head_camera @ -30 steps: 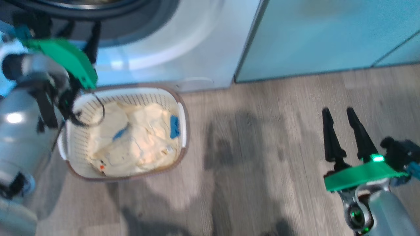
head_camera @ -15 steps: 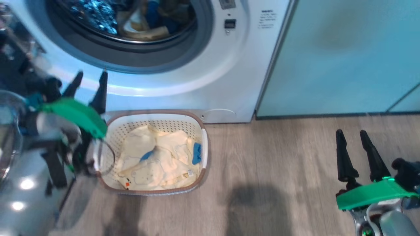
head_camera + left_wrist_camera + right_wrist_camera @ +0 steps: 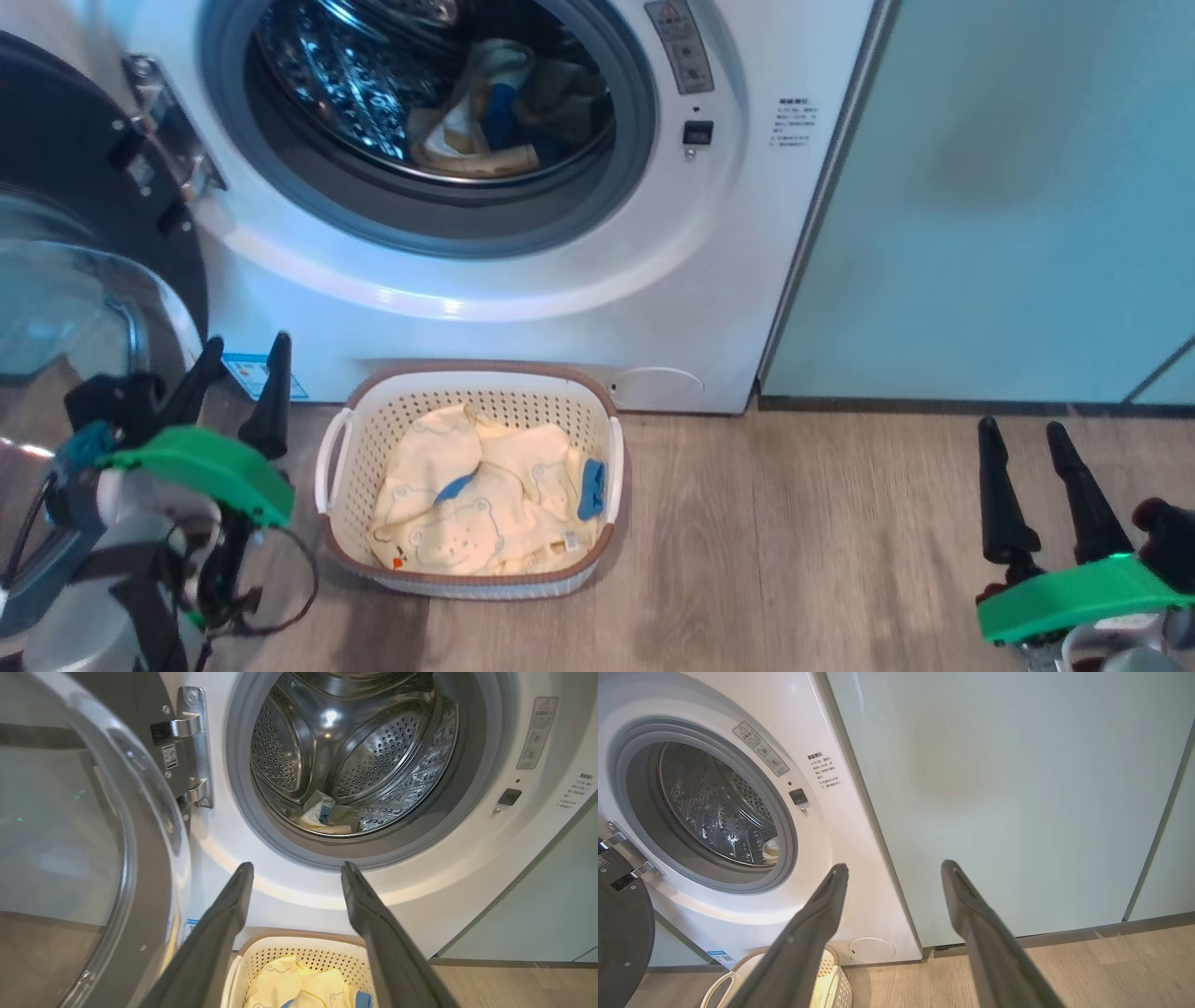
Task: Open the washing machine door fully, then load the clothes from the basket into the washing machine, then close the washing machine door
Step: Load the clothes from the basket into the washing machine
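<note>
The washing machine [image 3: 560, 280] stands with its door [image 3: 84, 187] swung wide open to the left, glass bowl facing me. Inside the steel drum [image 3: 355, 751] lie pale yellow and blue clothes [image 3: 485, 121]. On the floor before the machine sits the cream basket [image 3: 467, 371], holding more yellow bear-print clothes [image 3: 476, 513] with blue trim. My left gripper [image 3: 245, 347] is open and empty, left of the basket, beside the door. My right gripper [image 3: 1020, 429] hangs open and empty over the floor, far to the basket's right. The left wrist view looks past the open left gripper [image 3: 296, 865] into the drum.
Pale teal cabinets [image 3: 1008, 205] stand right of the machine. Wooden floor [image 3: 794, 541] stretches between the basket and my right gripper. The door's metal hinge [image 3: 191, 746] shows at the drum's left. In the right wrist view the basket [image 3: 829, 970] sits low left.
The head camera has tilted up, bringing the drum and open door into view. My left gripper now sits higher, left of the basket. Both grippers stay open.
</note>
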`<state>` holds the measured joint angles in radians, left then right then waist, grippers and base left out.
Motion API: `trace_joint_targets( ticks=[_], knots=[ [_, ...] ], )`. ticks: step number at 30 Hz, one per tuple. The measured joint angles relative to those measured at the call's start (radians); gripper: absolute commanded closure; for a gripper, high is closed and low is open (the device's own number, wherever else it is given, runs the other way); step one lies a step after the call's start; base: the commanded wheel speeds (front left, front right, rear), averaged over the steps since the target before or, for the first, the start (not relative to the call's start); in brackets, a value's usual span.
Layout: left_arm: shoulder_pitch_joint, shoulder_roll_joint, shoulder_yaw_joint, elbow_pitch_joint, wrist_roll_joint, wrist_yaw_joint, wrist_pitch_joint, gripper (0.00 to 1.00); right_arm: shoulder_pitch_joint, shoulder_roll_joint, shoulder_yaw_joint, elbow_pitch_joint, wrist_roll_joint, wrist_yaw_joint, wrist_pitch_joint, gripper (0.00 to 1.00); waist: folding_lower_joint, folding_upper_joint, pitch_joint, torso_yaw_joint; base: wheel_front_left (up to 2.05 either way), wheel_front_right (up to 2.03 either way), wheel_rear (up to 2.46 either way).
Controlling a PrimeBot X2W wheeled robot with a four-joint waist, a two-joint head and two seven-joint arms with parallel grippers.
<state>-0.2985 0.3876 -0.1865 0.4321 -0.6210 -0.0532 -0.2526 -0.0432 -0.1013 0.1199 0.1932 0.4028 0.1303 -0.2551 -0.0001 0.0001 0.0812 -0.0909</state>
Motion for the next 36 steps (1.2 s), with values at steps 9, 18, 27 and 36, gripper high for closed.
trace_joint_targets(
  ticks=[9,18,27,36],
  knots=[
    [0.116,-0.028,0.112,-0.03,0.064,-0.023,0.0,0.0,0.043,-0.003,-0.021,-0.008,-0.008,0.0,0.0,0.0,0.0,0.0,-0.052,0.023,0.0,0.0,0.0],
    [0.159,-0.052,0.177,-0.043,0.103,-0.056,0.0,0.0,0.043,-0.005,-0.009,-0.009,-0.009,0.0,0.0,0.0,0.0001,-0.0001,-0.066,0.02,0.0,0.0,0.0],
    [0.179,-0.072,0.218,-0.053,0.13,-0.064,0.0,0.0,0.043,-0.007,-0.003,-0.01,-0.017,0.0,0.0,0.0,0.0001,0.0,-0.072,0.015,0.0,0.0,0.0],
    [0.179,-0.086,0.22,-0.039,0.14,-0.074,0.0,0.0,0.043,-0.009,-0.001,-0.01,-0.017,0.0,0.0,0.0,0.0001,-0.0001,-0.076,0.022,0.0,0.0,0.0]
  ],
)
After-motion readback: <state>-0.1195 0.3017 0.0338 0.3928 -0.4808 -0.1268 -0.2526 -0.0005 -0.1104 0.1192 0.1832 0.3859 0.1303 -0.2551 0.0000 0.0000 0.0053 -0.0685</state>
